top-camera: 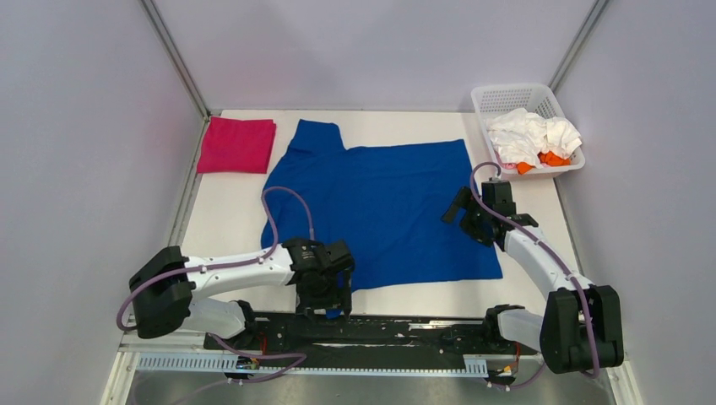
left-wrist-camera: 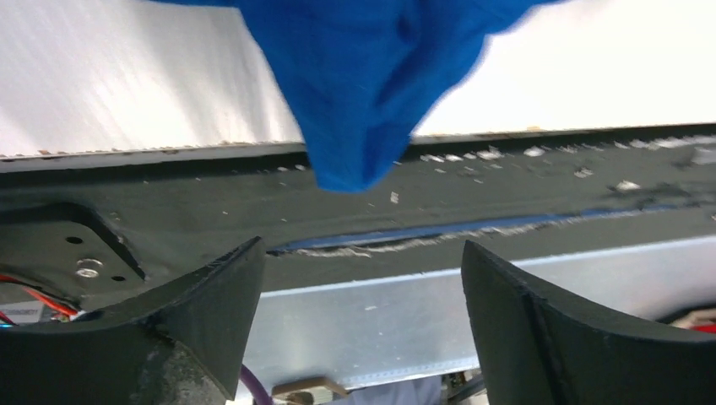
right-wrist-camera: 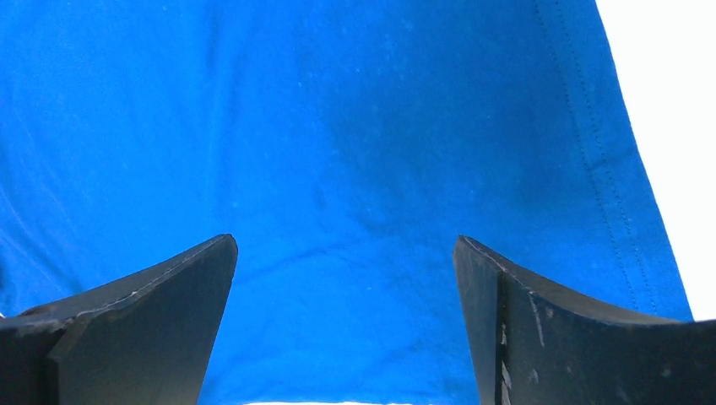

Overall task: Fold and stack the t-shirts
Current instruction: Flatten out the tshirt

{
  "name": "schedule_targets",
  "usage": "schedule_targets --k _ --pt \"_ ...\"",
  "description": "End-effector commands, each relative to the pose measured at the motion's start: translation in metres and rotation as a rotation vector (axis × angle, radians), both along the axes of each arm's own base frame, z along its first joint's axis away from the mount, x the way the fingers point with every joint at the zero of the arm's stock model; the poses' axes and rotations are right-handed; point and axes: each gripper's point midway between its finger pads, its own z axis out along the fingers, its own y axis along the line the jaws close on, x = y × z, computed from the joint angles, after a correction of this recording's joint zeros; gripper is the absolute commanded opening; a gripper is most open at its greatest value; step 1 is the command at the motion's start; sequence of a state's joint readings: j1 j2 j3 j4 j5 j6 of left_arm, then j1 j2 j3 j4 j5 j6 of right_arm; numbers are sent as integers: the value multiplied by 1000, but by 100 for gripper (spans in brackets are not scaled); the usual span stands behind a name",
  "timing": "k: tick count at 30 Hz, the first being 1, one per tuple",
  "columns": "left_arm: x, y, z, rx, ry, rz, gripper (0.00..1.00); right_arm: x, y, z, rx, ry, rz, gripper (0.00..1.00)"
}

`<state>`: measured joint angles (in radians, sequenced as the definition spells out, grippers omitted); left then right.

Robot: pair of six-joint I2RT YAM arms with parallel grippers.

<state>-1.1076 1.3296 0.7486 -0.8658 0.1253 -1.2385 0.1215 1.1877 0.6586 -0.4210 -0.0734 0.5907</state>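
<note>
Soft royal-blue t-shirt (top-camera: 388, 202) lies spread flat and smooth; left jaws and right jaws gape empty.

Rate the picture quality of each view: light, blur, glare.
Top view: even soft light, all sharp, blue shirt richly coloured, hardly any shadows. Left wrist view: shirt corner smeared by blur, table washed out white. Right wrist view: shirt hem stitching crisp, bare table at the right edge blown out.
</note>
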Motion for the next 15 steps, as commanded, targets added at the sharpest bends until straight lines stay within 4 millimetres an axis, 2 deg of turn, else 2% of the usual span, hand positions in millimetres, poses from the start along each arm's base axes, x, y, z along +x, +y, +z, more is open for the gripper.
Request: schedule_targets --k 1,2,3,4,5,6,7,8,9,10,11,12,13,14,15 --pt "21 -30 54 -161 -151 -100 99 9 5 10 18 -55 7 100" --pt "39 -34 69 -160 -242 -100 99 9 5 11 14 -59 7 100" --pt "46 -27 73 -128 -277 -138 100 9 4 11 9 -61 7 100" --pt "66 -26 85 -101 -338 -120 100 9 4 12 6 -67 9 100" --pt "78 -23 89 -83 -375 -150 100 9 4 14 6 -74 13 100" --pt "104 -22 98 -63 -427 -109 100 10 6 16 6 -83 26 100" --pt "117 -19 100 -52 -452 -130 100 11 8 17 7 -92 43 100" --pt "144 -17 106 -43 -493 -83 100 11 12 18 7 -98 63 100" --pt "166 -7 107 -17 -523 -64 100 11 15 18 3 -103 81 100" --pt "188 -7 109 -1 -567 -36 100 12 18 18 -5 -106 97 100" --pt "208 5 108 20 -586 -5 100 13 21 18 -15 -107 111 100" --pt "224 3 106 8 -595 16 100 16 23 19 -23 -111 122 100" --pt "241 15 104 14 -598 64 100 18 26 19 -32 -112 132 100" --pt "253 12 96 -8 -598 81 100 20 27 18 -41 -111 136 100" --pt "265 22 92 -5 -599 117 100 23 28 17 -49 -111 137 100"
